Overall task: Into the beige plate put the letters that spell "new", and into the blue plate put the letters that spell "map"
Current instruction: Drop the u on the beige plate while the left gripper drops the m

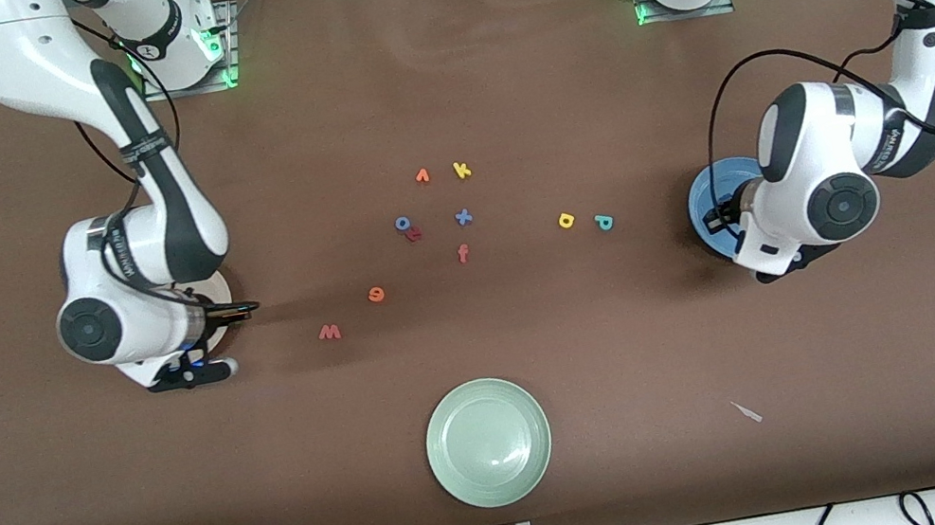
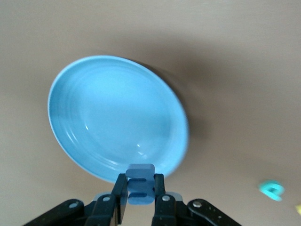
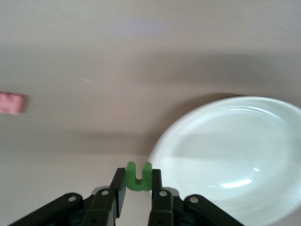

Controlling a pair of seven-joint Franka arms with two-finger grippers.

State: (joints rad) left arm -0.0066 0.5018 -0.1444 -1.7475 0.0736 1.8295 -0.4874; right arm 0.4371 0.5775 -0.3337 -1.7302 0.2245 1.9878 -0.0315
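At the right arm's end of the desk [image 1: 37,492], our right end effector [image 3: 138,188] pinches the green n [image 3: 138,177] beside the beige plate [image 3: 225,155]. The w [image 1: 330,332], e [image 1: 376,294], a [image 1: 566,220] and p [image 1: 604,223] lie mid-desk. Our left end effector [image 2: 140,197] clamps the m [image 2: 140,183] at the blue plate [image 2: 103,117]. We judge the foam light and squashy; grip flat faces gently.

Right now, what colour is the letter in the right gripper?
Green n, best in the right wrist view.
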